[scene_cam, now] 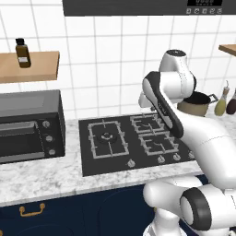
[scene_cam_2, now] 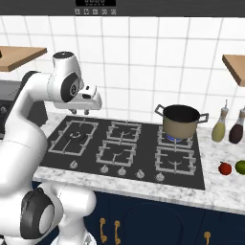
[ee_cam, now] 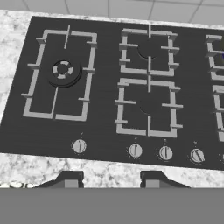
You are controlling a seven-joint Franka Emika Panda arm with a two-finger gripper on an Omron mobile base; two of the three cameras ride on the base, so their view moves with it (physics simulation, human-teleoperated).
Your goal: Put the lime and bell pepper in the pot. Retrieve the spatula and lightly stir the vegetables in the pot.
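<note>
The tan pot (scene_cam_2: 181, 121) with its dark inside stands on the back right burner of the black stove (scene_cam_2: 124, 148), over a blue flame; it also appears behind my arm as the pot (scene_cam: 197, 104). The red bell pepper (scene_cam_2: 225, 168) and the yellow-green lime (scene_cam_2: 240, 166) lie side by side on the marble counter right of the stove. My gripper (scene_cam_2: 86, 112) hangs above the stove's back left, far from all three. In the hand view the gripper (ee_cam: 111, 178) is open, empty, looking down on the left burners. The spatula is out of view.
A yellow-green bottle (scene_cam_2: 219, 128) and a dark red-brown bottle (scene_cam_2: 237, 130) stand right of the pot. A black toaster oven (scene_cam: 30, 126) sits left of the stove. Wooden shelves hang on both sides, one holding a brown bottle (scene_cam: 22, 53). Stove knobs (ee_cam: 134, 150) line the front edge.
</note>
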